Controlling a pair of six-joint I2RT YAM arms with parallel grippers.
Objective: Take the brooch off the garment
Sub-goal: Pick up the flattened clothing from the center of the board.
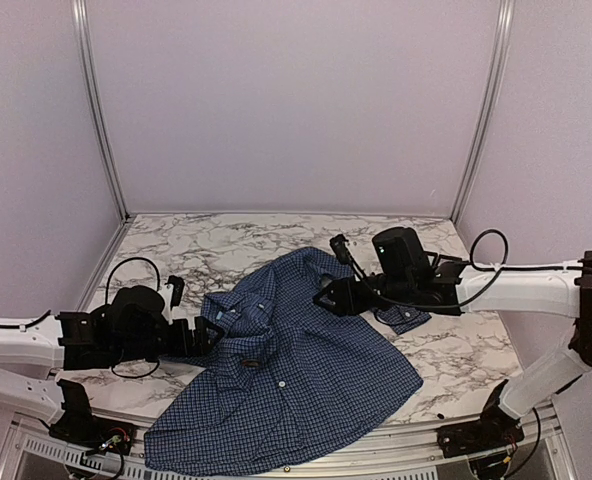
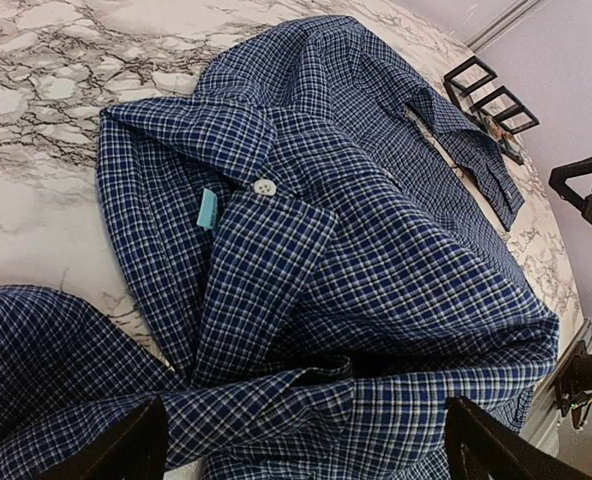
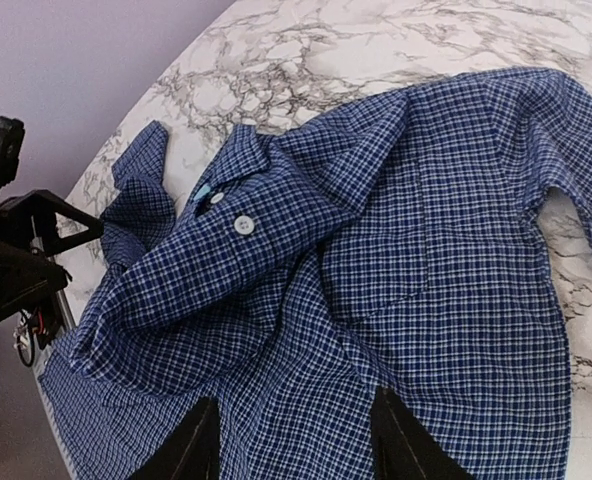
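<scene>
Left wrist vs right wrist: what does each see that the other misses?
Left wrist only: the right end effector, beyond the shirt and its cuff. Right wrist only: the left end effector at the table edge, plus a second white button. Both: the collar, teal label, one white button and the marble table.

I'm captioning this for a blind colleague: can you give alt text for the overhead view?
A dark blue checked shirt lies rumpled on a marble table. The left pincer is beside its collar and the right pincer is over its far edge, both open.
</scene>
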